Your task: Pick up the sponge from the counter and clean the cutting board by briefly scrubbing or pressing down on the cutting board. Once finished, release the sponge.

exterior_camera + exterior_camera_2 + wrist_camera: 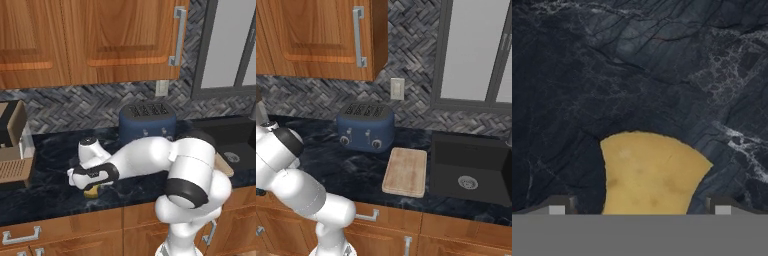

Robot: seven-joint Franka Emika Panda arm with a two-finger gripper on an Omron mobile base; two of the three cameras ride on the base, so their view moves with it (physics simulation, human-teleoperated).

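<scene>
Down low over the counter (50, 192) now, end effector (90, 186) right above the sponge (92, 191). Spread wide, one fingertip (558, 206) on each side of the yellow block (648, 172), nothing gripped yet. Set up that way, by the look of it, so the fingers can drop past the sponge's sides and squeeze inward. Centred between the tips in the hand view, so little sideways correction called for, going by this angle.

Sponge lying flat on the dark marble, near the front edge, well left of the toaster (147, 122). Coffee machine (14, 150) further left, clear of the work.

Board (405, 171) waiting on the other side: flat on the counter, just right of the toaster (366, 126), just beside the sink (471, 167). Well apart from the sponge, so a carry across in front of the toaster still ahead. Arm folded low and stretched leftward to reach down here, elbow bulking up over the board's end in the left base view.

Grasp step, then: early in the job. Next likely a short descent and a close. Soft block, likely to give under the squeeze. Risk worth watching: tips catching the sponge's top rather than clearing its sides, nudging it away.
</scene>
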